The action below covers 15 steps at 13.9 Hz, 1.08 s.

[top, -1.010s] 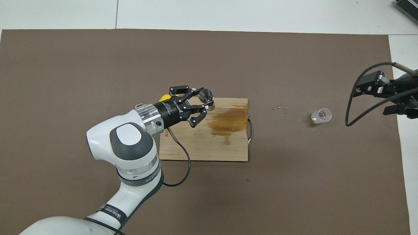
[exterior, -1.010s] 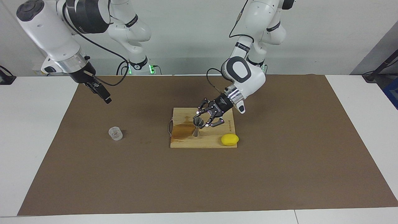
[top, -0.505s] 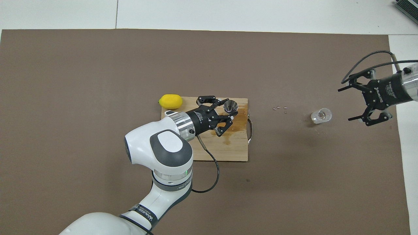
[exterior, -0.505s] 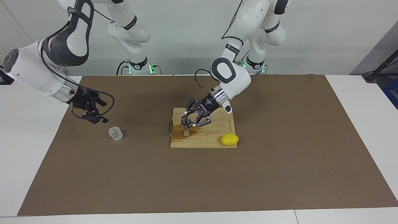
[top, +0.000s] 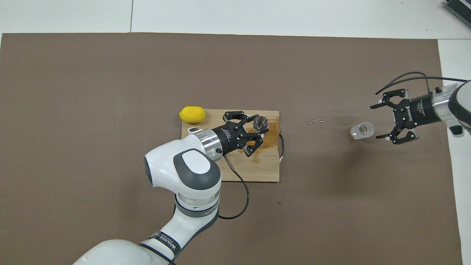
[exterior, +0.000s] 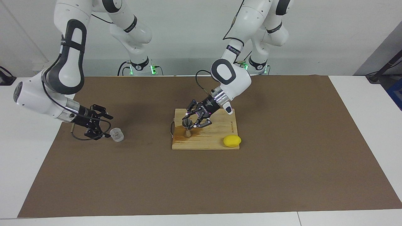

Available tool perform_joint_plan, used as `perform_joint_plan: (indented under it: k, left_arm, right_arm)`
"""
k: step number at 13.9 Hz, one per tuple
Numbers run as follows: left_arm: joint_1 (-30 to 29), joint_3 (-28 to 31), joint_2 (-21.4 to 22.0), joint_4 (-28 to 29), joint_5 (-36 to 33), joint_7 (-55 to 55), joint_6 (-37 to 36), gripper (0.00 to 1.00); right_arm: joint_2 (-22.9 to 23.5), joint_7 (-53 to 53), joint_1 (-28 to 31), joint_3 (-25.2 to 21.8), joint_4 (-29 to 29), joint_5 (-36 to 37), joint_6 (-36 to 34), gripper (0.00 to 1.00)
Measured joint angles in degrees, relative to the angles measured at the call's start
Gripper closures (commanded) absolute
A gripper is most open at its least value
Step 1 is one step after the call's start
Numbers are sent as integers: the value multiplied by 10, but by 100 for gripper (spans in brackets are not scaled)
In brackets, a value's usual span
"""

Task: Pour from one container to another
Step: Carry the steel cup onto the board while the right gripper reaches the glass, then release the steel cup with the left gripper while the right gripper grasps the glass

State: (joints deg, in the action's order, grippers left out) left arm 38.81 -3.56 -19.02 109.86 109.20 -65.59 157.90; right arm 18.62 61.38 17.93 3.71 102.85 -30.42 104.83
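The small clear faceted cup [exterior: 116,134] [top: 362,130] stands upright on the brown mat toward the right arm's end. My right gripper [exterior: 108,127] [top: 374,122] is low beside it, open, with the fingertips just short of the cup and not touching it. The silver hourglass jigger [exterior: 187,127] [top: 260,122] stands upright on the wooden cutting board [exterior: 213,142] [top: 235,169], at its corner toward the right arm. My left gripper [exterior: 189,122] [top: 258,128] is shut on the jigger's upper part.
A brown wet stain [exterior: 179,135] [top: 271,139] spreads on the board around the jigger. A yellow lemon [exterior: 232,141] [top: 192,114] lies at the board's corner toward the left arm. A few tiny bits [top: 315,122] lie on the mat between board and cup.
My left gripper carried the jigger along the board toward the right arm's end, onto the stain. The right arm swung down from high up, and its gripper now sits open beside the cup.
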Motion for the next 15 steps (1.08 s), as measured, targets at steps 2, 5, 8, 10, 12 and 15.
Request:
perform_joint_plan:
  k: [2,5,8,10,12,15]
  left_arm:
    - [1,2,0,1,0,0,1,80]
    - [5,6,-1,1,0,0,1,0]
    - [12,9,-1,1,0,0,3,0]
    - [14,10,-1,1,0,0,5,0]
    - [24,13,-1,1,0,0,21,0]
    - [46,24,-1,0,0,0,36,0]
  right_arm:
    - [13,-23,12,0,14,-7,7,0]
    - [51,-87,37,0,18,-29,13,0]
    - [72,-109,41,1,17,-31,26,0]
    - [79,-113,40,3,17,-43,35,0]
    - [83,-113,39,3,21,-45,39,2]
    - [83,-113,39,4,30,-49,43,7]
